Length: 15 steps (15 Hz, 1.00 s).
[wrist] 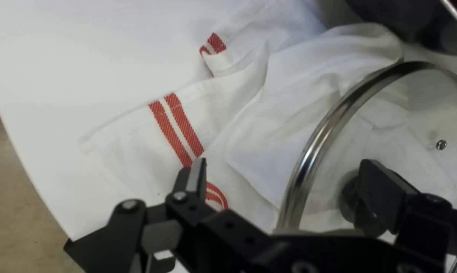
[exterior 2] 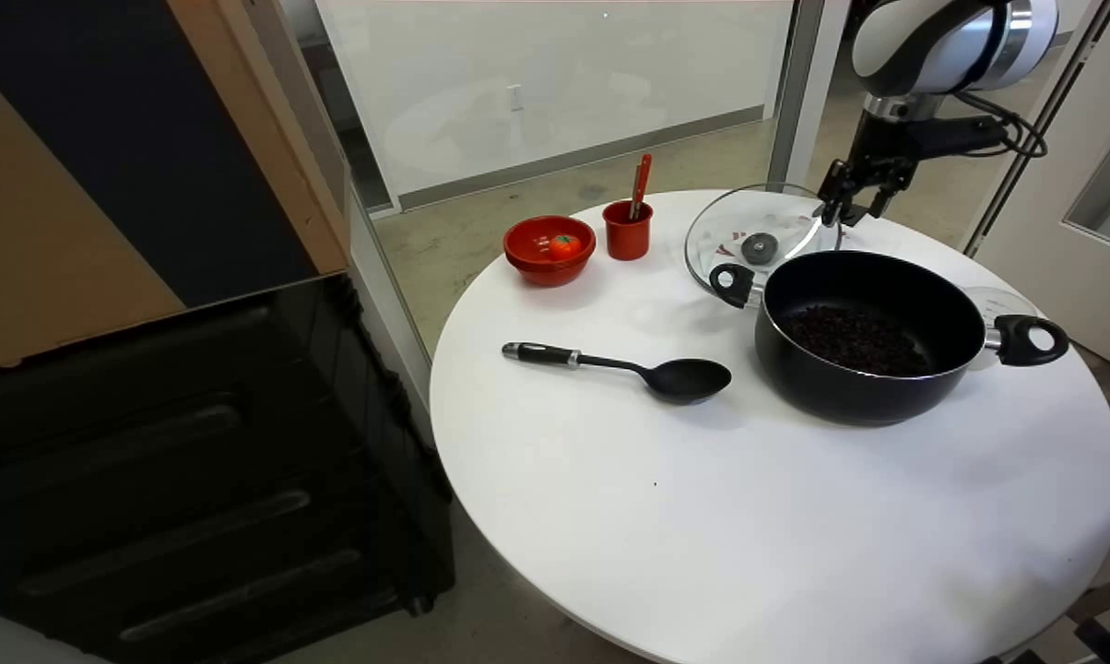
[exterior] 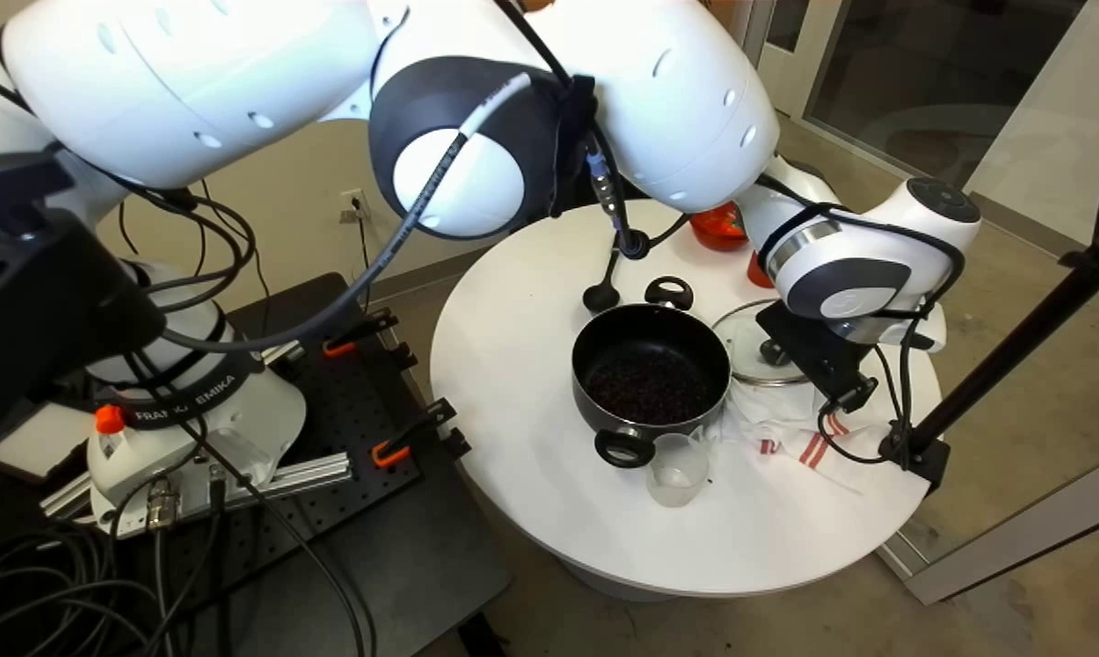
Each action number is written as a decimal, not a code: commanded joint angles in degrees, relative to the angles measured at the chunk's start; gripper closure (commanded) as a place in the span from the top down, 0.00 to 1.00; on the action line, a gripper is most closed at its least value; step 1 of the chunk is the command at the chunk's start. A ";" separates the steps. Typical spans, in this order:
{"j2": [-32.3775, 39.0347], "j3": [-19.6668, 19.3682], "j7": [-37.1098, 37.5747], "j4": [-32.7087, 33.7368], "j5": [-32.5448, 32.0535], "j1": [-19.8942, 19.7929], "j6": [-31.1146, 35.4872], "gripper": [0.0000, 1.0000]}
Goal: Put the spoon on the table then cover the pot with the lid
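The black spoon (exterior 2: 689,380) lies on the white table (exterior 2: 702,553), left of the pot in an exterior view. The black pot (exterior 2: 832,397) stands uncovered with dark bits inside; its wall also shows in the wrist view (wrist: 388,19). The clear glass lid (exterior: 746,333) with metal rim and dark knob rests tilted on a white cloth beside the pot. It also shows in the wrist view (wrist: 403,110). My gripper (wrist: 289,185) is open at the lid's edge, fingers apart, the rim passing between them in the picture. In an exterior view the gripper (exterior 2: 852,210) is just above the lid's edge.
The white cloth (wrist: 243,125) with red stripes lies bunched under the lid. A clear plastic cup (exterior: 677,474) stands close to the pot handle. Stacked red bowls (exterior 2: 550,272) and a red cup (exterior 2: 627,238) holding a red-handled utensil stand at the table's far side.
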 commanded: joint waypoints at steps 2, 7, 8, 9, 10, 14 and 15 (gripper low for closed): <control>-4.10 3.63 1.80 -8.20 3.53 -2.18 9.61 1.00; -3.54 13.17 -2.95 -11.53 11.58 -9.69 15.07 1.00; -3.53 14.76 -4.00 -12.36 12.35 -11.19 15.79 1.00; -3.35 15.90 -4.74 -12.70 12.65 -12.33 16.04 1.00; -3.35 17.21 -5.65 -13.46 13.01 -13.65 16.42 1.00; -3.32 20.88 -7.37 -15.42 13.12 -17.93 15.88 1.00; -3.41 21.34 -7.22 -16.00 12.96 -18.80 15.79 1.00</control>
